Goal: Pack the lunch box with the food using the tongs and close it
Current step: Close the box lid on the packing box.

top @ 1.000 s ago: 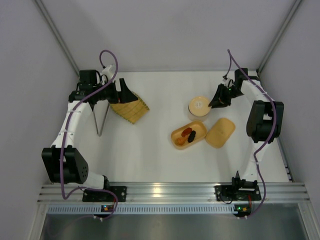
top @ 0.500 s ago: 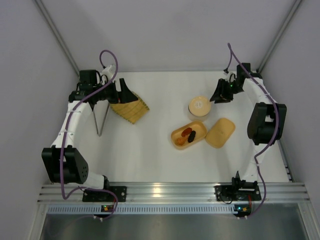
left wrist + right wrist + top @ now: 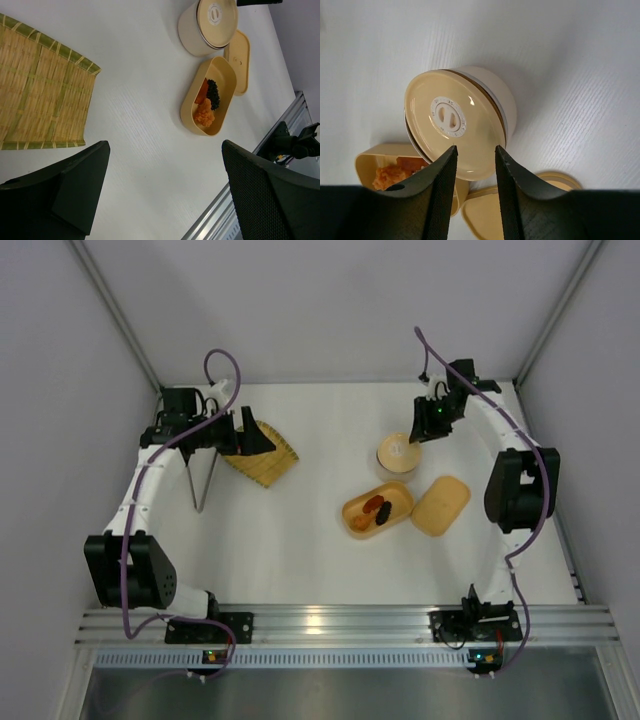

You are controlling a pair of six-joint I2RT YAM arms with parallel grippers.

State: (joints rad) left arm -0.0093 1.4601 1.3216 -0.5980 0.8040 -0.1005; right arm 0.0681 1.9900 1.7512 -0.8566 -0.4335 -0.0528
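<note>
The tan-orange lunch box (image 3: pixel 400 502) lies open right of centre, with orange and dark food (image 3: pixel 377 508) inside; the left wrist view shows the lunch box (image 3: pixel 192 102) and the food (image 3: pixel 206 102) too. Its flat lid (image 3: pixel 441 504) rests on the table just right of it. The silver tongs (image 3: pixel 205 490) lie on the table at the left, under the left arm. My left gripper (image 3: pixel 262 443) hovers wide open over the woven tray's edge, holding nothing. My right gripper (image 3: pixel 475 149) hangs above the round bowl's lid, jaws a little apart and empty.
A round cream-white bowl with a tan lid (image 3: pixel 398 453) stands just behind the lunch box, under the right gripper (image 3: pixel 420 432). A woven yellow tray (image 3: pixel 268 462) lies at the back left. Walls close in the table on three sides, and an aluminium rail (image 3: pixel 330 622) runs along the near edge.
The right arm has raised its gripper a little and turned it, keeping it close to the round bowl. The left gripper sank slightly.
</note>
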